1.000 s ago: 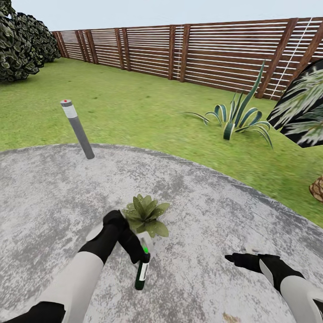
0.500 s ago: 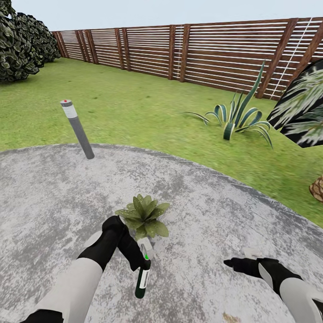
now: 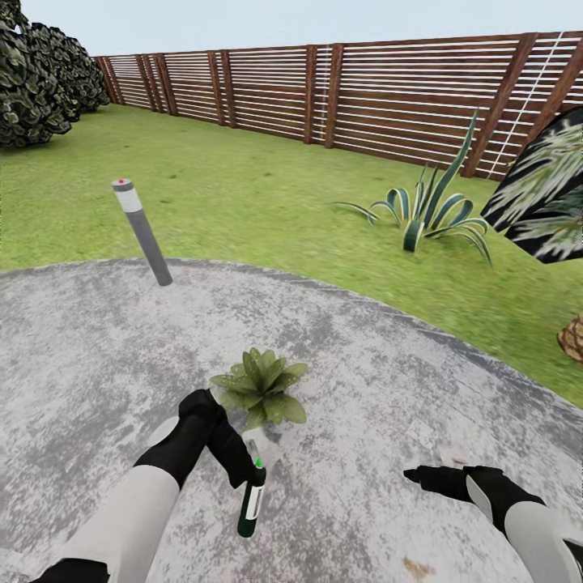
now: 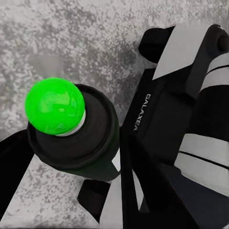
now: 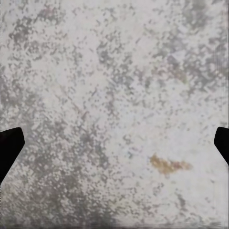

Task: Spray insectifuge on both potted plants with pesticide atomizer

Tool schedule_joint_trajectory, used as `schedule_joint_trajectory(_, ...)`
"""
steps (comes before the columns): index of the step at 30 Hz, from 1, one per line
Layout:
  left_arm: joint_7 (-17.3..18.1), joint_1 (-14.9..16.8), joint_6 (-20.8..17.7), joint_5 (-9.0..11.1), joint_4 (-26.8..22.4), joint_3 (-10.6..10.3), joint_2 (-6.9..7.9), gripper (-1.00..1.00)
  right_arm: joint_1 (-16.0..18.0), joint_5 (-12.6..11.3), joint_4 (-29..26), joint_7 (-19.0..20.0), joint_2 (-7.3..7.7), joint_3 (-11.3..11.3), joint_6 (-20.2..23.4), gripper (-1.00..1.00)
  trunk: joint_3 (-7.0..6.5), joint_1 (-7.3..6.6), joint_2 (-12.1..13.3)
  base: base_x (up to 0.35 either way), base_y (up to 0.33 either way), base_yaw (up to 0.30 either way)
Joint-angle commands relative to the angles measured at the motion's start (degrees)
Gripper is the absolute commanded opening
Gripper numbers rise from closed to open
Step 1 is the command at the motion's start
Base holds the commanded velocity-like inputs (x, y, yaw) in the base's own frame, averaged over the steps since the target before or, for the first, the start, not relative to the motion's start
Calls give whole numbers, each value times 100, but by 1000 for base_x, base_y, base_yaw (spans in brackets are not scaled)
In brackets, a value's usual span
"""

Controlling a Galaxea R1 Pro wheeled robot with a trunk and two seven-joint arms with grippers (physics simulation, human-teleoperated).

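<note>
Head view: left gripper (image 3: 243, 470) pinches the pesticide atomizer (image 3: 251, 506), its green-dotted top up, just short of the potted plant (image 3: 261, 387). Spray may miss the far leaves (nozzle direction unclear); right gripper (image 3: 423, 473) hangs spread, empty.

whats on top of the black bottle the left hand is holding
A bright green ball-shaped dot caps the pesticide atomizer, gripped in the left hand. The bottle's base hangs over the grey paved patch; the ground directly beneath it is covered by the bottle itself.

Left tool (image 3: 247, 478) clamps the pesticide atomizer (image 3: 251, 510); right tool (image 3: 421, 474) hangs spread, empty.
</note>
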State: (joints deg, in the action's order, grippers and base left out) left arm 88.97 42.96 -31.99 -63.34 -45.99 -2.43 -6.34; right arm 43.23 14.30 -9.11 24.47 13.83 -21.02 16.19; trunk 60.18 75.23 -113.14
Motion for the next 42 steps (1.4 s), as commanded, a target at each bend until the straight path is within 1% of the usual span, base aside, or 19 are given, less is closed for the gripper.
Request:
schedule_joint_trajectory(1,32,2,-53,-38,-7,4,4,-100,1,56,-12,32,-2,-49,33,100,4,-3,-2,-210,135,0)
schedule_joint_trajectory(4,32,2,-30,-38,-7,170,30,-100,1,60,-12,32,-2,-46,33,100,4,-3,-2,-171,166,0)
schedule_joint_trajectory(7,32,2,241,-38,-11,478,36,-100,1,63,-12,35,-3,-46,33,100,4,-3,-2,-96,177,0)
schedule_joint_trajectory(9,32,2,333,-41,-14,708,36,-100,1,64,-7,32,-3,-43,33,100,4,-3,-2,-21,156,0)
schedule_joint_trajectory(10,32,2,341,-43,-14,727,37,-100,1,64,-7,34,-3,-43,33,100,4,-3,-2,-7,87,0)
schedule_joint_trajectory(17,32,2,351,-47,-15,784,37,-100,1,64,-3,35,-4,-44,33,100,4,-3,-2,-1,88,0)
schedule_joint_trajectory(42,32,2,352,-47,-15,781,37,-100,1,64,6,32,-20,-42,33,100,4,-3,-2,0,312,0)
